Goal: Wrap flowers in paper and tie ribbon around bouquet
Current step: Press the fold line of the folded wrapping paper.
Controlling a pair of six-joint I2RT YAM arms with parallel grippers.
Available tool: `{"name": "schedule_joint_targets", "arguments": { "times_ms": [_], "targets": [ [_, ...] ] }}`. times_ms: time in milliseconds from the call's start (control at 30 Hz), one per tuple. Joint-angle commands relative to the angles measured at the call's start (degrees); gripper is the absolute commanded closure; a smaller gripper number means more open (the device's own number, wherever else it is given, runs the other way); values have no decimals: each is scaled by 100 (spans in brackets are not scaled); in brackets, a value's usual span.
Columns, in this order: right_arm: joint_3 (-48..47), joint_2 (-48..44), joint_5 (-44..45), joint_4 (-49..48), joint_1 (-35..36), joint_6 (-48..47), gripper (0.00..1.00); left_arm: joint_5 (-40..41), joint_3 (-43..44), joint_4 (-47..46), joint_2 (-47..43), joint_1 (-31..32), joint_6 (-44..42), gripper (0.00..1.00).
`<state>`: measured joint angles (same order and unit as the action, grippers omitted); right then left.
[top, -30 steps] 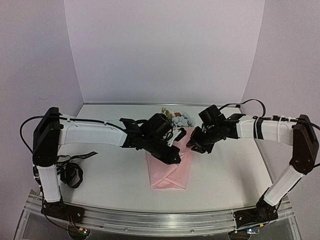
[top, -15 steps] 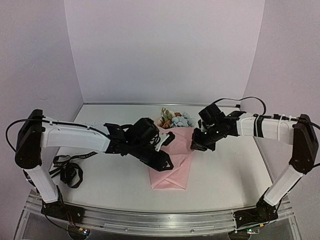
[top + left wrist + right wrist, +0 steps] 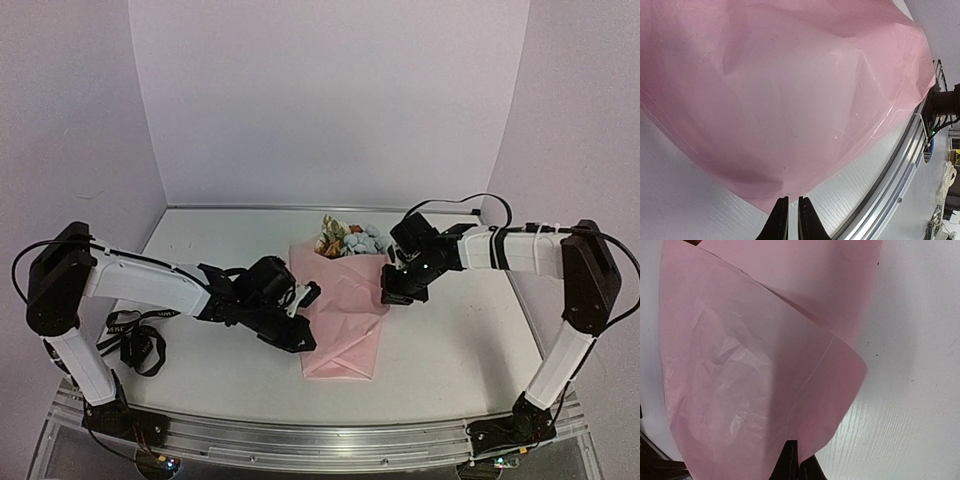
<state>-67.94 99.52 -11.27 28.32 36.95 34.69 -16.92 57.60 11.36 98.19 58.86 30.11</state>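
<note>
My right gripper (image 3: pixel 797 452) is pinched shut on the paper's (image 3: pixel 740 370) edge; my left gripper (image 3: pixel 789 202) stands narrow at the opposite edge — whether it bites, I cannot tell. The flowers (image 3: pixel 352 240) peek out at the far end. Pulling apart could tear this thin sheet.

A white desk (image 3: pixel 450 350) with faint wood grain stands between pale lilac walls (image 3: pixel 330 100); a ribbed metal rail (image 3: pixel 300 440) runs along its near edge
</note>
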Motion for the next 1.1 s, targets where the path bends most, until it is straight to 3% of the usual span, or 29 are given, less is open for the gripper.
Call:
{"name": "schedule_joint_targets", "arguments": {
  "times_ms": [0,533,767,933,1067],
  "targets": [
    [-249,133,139,-37,-147,-155,100,-192,10,-458,344,8,49,92],
    [-792,625,-100,-29,-416,-8,100,-357,-536,-625,805,98,461,100],
    [-867,673,-163,75,-410,-14,100,-266,-513,-266,258,137,407,100],
    [-975,700,-275,240,-420,-83,92,-161,-241,-16,46,143,246,98],
    [-925,529,-357,453,-417,-58,74,-106,-32,11,234,143,148,98]
  ]
}}
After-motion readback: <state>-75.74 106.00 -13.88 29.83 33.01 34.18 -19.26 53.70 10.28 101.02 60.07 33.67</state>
